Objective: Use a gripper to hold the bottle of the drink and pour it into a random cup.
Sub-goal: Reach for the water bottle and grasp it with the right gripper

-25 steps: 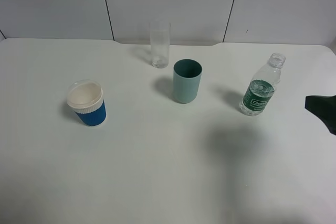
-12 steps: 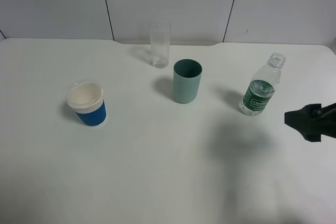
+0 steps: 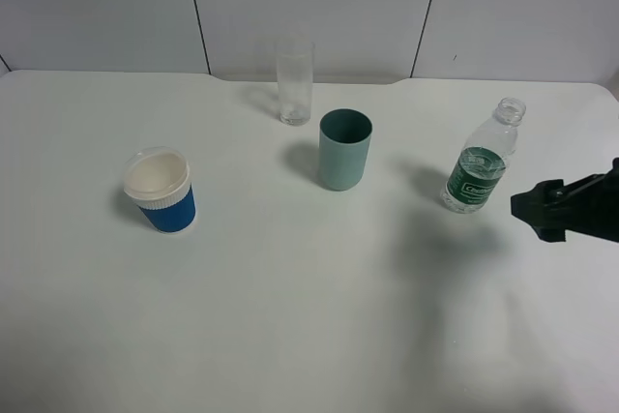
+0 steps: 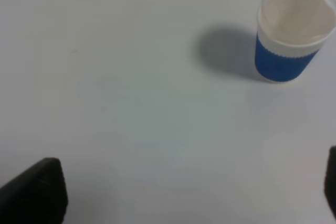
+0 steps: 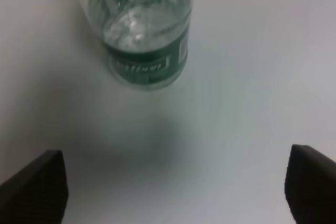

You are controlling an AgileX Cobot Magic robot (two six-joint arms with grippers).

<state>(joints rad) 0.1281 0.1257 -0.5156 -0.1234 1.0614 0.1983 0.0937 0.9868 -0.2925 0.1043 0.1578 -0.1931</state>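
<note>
**Exterior high view.** A white table (image 3: 290, 316) carries four vessels.
- The bottle (image 3: 478, 163) stands upright on the right side of the table. It has a clear body and a dark green label.
- The teal cup (image 3: 344, 149) stands upright near the middle, to the left of the bottle and well apart from it.
- A tall clear glass (image 3: 295, 82) stands farther back, close to the wall (image 3: 309, 7), just left of the teal cup.
- A blue cup (image 3: 162, 191) with a white rim stands on the left side.
- The right gripper (image 3: 542, 212) enters from the right edge, just beside the bottle on its right and not touching it. The finger spread cannot be read in this view.
- The left gripper is not in this view.

**Left wrist view.**
- The left gripper (image 4: 184, 192) sits above bare table with its fingers (image 4: 37, 192) spread wide. One tip shows at each side edge of the picture, and nothing is between them.
- The blue cup (image 4: 291, 38) stands ahead of the gripper, apart from both tips.

**Right wrist view.**
- The right gripper (image 5: 173, 187) has its fingers (image 5: 34, 187) spread wide and holds nothing.
- The bottle (image 5: 144, 30) stands ahead of the tips, within the span between them and touching neither. The arm's shadow falls on the table between the bottle and the tips.
</note>
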